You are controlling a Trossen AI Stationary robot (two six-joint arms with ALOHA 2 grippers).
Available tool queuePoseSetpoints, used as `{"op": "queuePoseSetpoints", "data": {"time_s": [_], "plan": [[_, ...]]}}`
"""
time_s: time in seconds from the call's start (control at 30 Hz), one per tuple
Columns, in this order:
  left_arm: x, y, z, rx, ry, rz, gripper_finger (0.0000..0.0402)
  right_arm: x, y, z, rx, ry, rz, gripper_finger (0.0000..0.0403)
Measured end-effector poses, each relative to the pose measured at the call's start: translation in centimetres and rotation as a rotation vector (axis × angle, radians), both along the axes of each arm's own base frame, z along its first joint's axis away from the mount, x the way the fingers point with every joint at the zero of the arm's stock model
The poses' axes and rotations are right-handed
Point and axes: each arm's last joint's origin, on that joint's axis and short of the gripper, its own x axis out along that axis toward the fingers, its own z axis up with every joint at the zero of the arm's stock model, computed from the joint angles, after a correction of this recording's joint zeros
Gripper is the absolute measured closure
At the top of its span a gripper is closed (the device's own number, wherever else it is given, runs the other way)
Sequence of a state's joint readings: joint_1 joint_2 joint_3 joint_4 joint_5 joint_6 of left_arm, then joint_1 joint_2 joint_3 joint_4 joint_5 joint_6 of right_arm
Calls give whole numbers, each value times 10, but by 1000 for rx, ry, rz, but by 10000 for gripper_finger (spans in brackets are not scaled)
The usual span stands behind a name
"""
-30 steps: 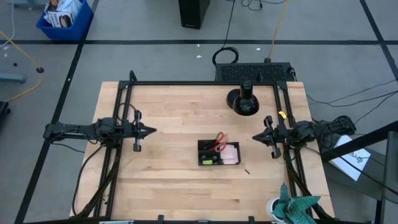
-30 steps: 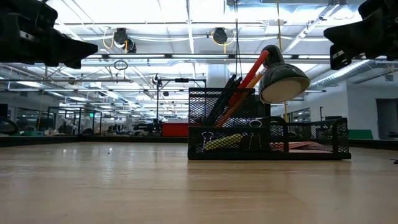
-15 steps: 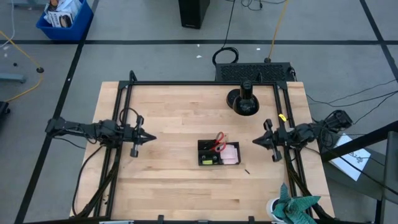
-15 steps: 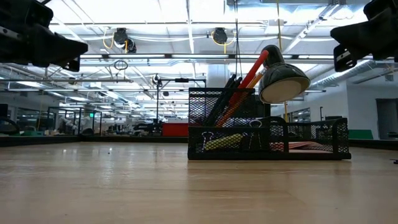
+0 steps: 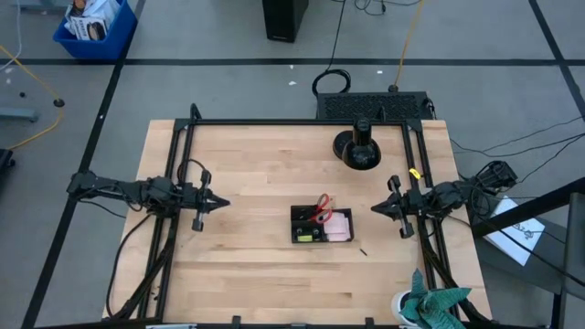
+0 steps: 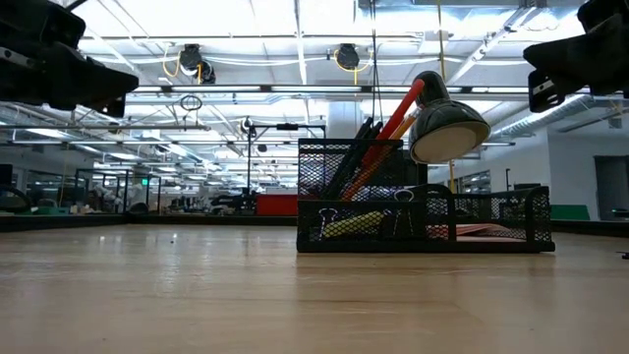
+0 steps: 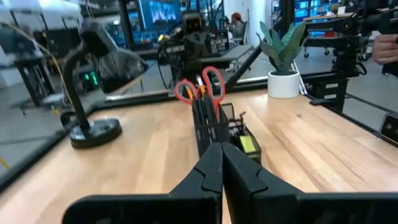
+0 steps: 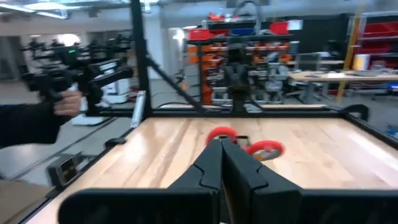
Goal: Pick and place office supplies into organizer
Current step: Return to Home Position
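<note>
The black mesh organizer (image 5: 321,224) stands on its base at the table's middle. In it are red-handled scissors (image 5: 322,208), a pink sticky-note pad (image 5: 339,226) and a yellow piece (image 5: 316,237). In the low view, pens and orange pencils (image 6: 378,147) lean in its tall compartment and clips (image 6: 401,202) hang on its low wall. My left gripper (image 5: 222,200) hovers shut to the organizer's left, pointing level at it. My right gripper (image 5: 375,207) hovers shut to its right, also level. In the wrist views the shut fingers (image 7: 221,163) (image 8: 221,155) hold nothing.
A black desk lamp (image 5: 356,146) stands at the far right of the table. A teal plant in a white pot (image 5: 428,303) sits at the near right corner. A small dark piece (image 5: 363,250) lies near the organizer. A person's hand (image 8: 62,102) shows beyond the table.
Both arms have swung slightly, so that each gripper's tip has shifted a little toward the table's near edge. Both have stayed shut. The organizer and its contents have not moved.
</note>
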State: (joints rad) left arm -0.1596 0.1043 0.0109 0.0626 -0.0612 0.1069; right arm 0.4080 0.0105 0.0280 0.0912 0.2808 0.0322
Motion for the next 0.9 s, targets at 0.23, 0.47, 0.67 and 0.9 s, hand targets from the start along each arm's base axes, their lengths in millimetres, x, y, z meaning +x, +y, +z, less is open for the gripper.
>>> {"op": "queuePoseSetpoints", "data": {"time_s": [0.23,0.47,0.67,0.9], "plan": [[0,0,-3,-74,38,-4,396,0,2,0,-37,-6,71,403],[0,0,-3,-92,39,-3,396,0,2,1,-30,-13,74,403],[0,0,-3,-137,44,-1,396,0,2,1,-72,-22,72,403],[0,0,-3,-134,43,-1,396,-1,5,1,-79,-28,169,403]]}}
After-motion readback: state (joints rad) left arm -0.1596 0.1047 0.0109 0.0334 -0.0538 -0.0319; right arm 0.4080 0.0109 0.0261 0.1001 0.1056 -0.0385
